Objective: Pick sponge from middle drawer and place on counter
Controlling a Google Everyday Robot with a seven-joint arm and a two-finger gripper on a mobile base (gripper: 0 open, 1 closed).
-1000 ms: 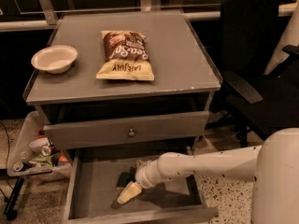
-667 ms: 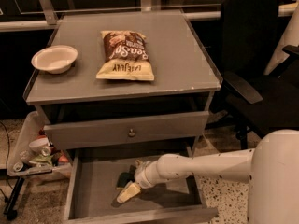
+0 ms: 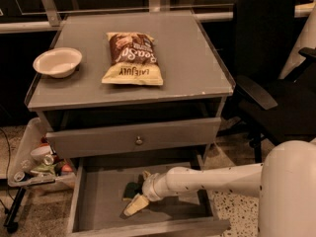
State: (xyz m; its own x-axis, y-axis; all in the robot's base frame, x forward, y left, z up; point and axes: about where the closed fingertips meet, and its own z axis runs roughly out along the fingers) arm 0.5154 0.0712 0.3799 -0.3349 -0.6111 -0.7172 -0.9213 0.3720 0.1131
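The sponge (image 3: pixel 131 189) is a small dark green piece lying on the bottom of the open middle drawer (image 3: pixel 98 201), near its centre. My gripper (image 3: pixel 136 197) reaches into the drawer from the right on a white arm and sits right at the sponge, low over the drawer bottom. Part of the sponge is hidden by the gripper. The counter (image 3: pixel 197 68) is the flat grey top of the cabinet, above the drawers.
A brown-and-yellow chip bag (image 3: pixel 132 58) and a white bowl (image 3: pixel 57 61) lie on the counter. The drawer front with a round knob (image 3: pixel 139 140) juts out above the open drawer. A bin of clutter (image 3: pixel 37 164) stands at the left, a black chair (image 3: pixel 271 83) at the right.
Almost nothing differs. The arm and gripper stay at the sponge in the drawer, and the sponge lies in the same place.
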